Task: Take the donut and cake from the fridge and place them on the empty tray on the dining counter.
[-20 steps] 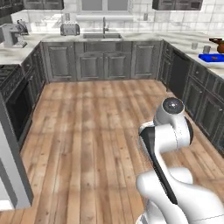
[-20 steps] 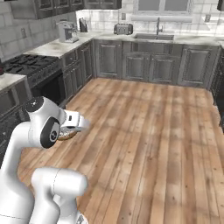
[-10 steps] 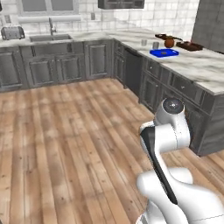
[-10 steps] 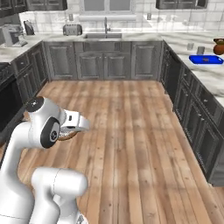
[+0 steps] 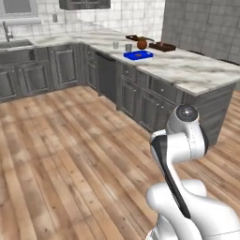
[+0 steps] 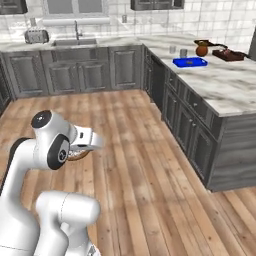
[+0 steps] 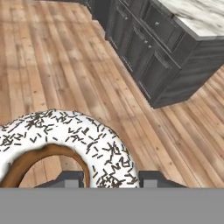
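White-glazed donut [image 7: 65,144] with dark sprinkles is sitting close against the hand camera, between the fingers [image 7: 105,179], which are standing about half open and gripping it; its brown inner ring is showing at lower left. In the right base view the donut [image 6: 79,154] is peeking out as a tan edge under the white hand, held above the wood floor [image 6: 130,150]. Right of that, the marble table [image 6: 220,85] on dark grey cabinets is running back to the wall. On it, far end, a blue flat dish [image 6: 190,62], two small cups [image 6: 178,51], an orange-brown round thing [image 6: 201,50] and a dark reddish tray [image 6: 228,54] are sitting near each other. In the left base view the same table [image 5: 187,70] is carrying the blue dish [image 5: 138,55] and the tray [image 5: 162,46], well apart from the arm [image 5: 180,140].
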Motion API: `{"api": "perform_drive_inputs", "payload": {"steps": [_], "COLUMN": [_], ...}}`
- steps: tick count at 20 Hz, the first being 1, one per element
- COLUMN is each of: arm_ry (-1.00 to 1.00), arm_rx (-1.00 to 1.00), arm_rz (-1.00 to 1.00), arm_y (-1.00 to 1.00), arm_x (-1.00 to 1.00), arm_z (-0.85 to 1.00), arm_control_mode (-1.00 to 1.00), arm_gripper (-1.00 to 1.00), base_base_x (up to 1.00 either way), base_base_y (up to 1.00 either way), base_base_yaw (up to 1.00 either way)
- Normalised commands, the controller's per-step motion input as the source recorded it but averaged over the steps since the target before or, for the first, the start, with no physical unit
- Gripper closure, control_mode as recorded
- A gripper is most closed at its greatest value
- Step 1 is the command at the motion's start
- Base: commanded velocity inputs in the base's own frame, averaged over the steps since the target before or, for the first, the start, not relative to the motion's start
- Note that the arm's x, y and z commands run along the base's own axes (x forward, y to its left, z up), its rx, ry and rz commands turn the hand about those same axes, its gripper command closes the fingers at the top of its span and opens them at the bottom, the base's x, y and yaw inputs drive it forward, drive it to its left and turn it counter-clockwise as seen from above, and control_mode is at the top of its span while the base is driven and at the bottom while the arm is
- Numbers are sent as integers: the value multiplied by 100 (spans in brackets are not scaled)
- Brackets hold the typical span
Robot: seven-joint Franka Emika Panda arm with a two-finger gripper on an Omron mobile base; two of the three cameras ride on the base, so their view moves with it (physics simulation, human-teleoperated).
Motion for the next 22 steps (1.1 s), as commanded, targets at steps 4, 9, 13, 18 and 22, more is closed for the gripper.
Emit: {"api": "perform_drive_inputs", "payload": {"steps": [4, 9, 13, 18, 22], "arm_ry": [0, 0, 0, 0, 0], "arm_rx": [0, 0, 0, 0, 0], "arm_rz": [0, 0, 0, 0, 0], "arm_y": [0, 0, 0, 0, 0], "arm_x": [0, 0, 0, 0, 0], "arm_z": [0, 0, 0, 0, 0], "arm_control_mode": [100, 100, 100, 100, 100], "arm_gripper": [100, 100, 100, 100, 100], "base_base_x": [0, 0, 0, 17, 42], "base_base_y": [2, 0, 0, 0, 0], "base_base_yaw": [-32, -30, -23, -26, -28]}}
